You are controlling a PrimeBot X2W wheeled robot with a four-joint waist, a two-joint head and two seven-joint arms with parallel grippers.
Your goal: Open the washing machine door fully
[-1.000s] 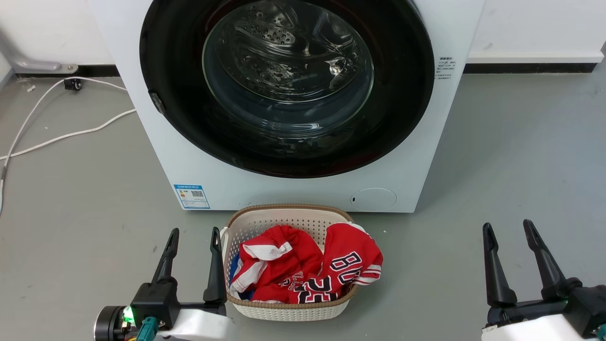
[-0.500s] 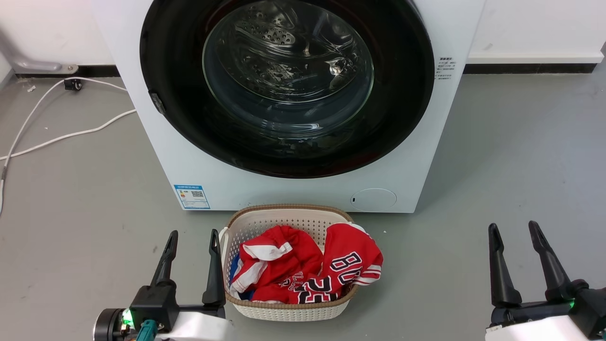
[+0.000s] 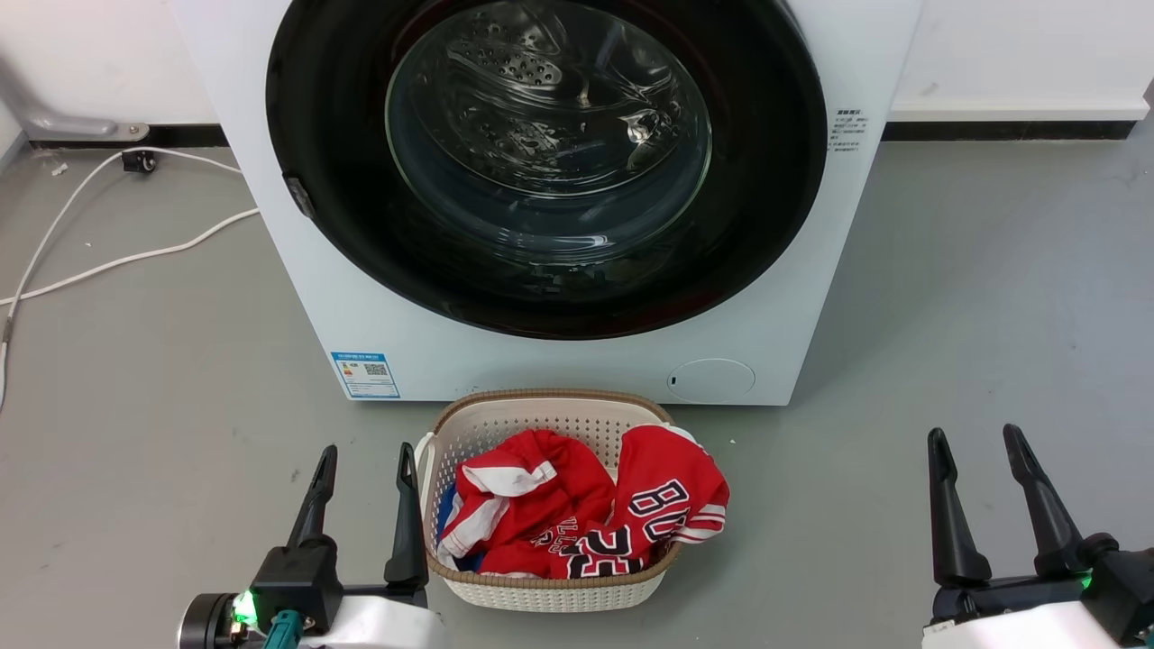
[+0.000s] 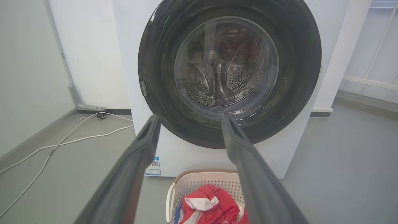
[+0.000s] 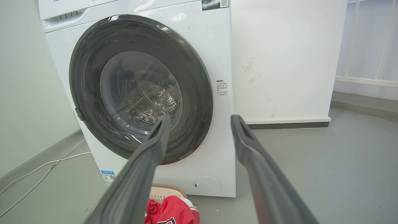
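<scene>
At the far left a white cable trails across the grey floor. My left end effector hovers low at the lower left of the head view. Its two dark fingers are spread apart, point up the view, and hold and touch nothing. Its inner finger stands just beside the left rim of the laundry basket, though I cannot tell whether they touch. The basket sits on the floor close in front of the white washing machine and holds red and white garments.

Above it, the washing machine door lies shut, flush against the machine's front, with the perforated drum showing through its glass. A small tab sits on its left edge. Both end effectors are well apart from it.

At the lower right, my right end effector hangs over bare floor, fingers likewise parted and empty.
</scene>
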